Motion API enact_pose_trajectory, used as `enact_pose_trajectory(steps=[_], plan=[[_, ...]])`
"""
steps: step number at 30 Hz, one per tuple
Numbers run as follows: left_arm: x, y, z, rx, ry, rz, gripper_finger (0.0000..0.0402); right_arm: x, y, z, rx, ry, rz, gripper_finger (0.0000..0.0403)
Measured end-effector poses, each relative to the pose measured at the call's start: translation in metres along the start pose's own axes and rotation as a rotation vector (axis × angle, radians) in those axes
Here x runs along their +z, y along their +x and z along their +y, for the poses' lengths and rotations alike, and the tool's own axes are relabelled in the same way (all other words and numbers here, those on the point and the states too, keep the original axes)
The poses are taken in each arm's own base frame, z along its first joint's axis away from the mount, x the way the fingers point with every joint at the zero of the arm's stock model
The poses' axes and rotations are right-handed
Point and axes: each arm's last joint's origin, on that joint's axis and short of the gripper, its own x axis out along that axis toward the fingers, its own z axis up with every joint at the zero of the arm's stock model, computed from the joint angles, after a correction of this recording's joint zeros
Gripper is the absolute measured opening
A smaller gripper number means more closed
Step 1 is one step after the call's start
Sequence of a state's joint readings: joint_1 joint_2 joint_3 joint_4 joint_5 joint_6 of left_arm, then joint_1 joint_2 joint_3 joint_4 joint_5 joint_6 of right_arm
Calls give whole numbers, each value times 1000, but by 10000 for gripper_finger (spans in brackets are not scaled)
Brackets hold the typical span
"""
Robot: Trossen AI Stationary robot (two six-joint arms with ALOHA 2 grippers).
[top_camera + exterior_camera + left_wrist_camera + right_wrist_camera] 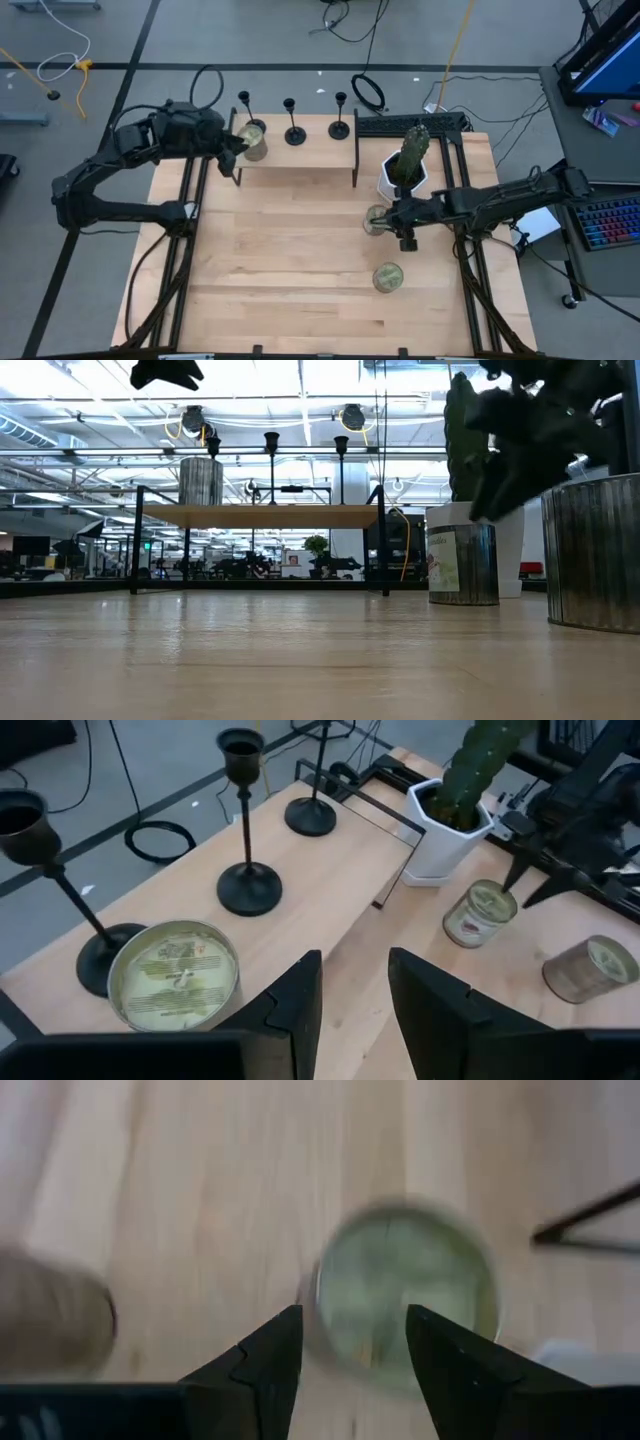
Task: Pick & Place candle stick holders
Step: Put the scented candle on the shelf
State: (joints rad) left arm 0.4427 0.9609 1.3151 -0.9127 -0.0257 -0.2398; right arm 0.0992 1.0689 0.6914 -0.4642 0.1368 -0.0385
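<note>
Three holders stand untouched on the shelf at top centre, none picked yet; left gripper released beside a jar, right gripper released over another jar.

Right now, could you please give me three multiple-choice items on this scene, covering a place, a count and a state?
1. Where do the candle stick holders stand?
A. On the raised shelf
B. On the floor
C. Beside the cactus pot

2. How many jars show?
A. One
B. Three
C. Five

3. How is the right gripper?
A. Shut on a holder
B. Open above a jar
C. Out of view

A: the high view shows all three along the shelf's back edge.
B: one on the shelf, two on the table.
B: its fingers are spread over the jar's lid.
</note>
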Motion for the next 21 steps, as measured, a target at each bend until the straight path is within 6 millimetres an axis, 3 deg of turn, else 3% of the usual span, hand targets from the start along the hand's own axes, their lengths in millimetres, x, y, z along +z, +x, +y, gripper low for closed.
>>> enact_pose_trajectory(steps=[12, 16, 21], plan=[[0, 14, -4, -2, 13, 54, 124, -12, 13, 0, -60, -130, 98, 165], [0, 16, -4, -1, 14, 59, 124, -17, 15, 1, -54, -167, 121, 132], [0, 17, -4, 0, 15, 64, 124, -15, 15, 1, -55, -179, 107, 60]])
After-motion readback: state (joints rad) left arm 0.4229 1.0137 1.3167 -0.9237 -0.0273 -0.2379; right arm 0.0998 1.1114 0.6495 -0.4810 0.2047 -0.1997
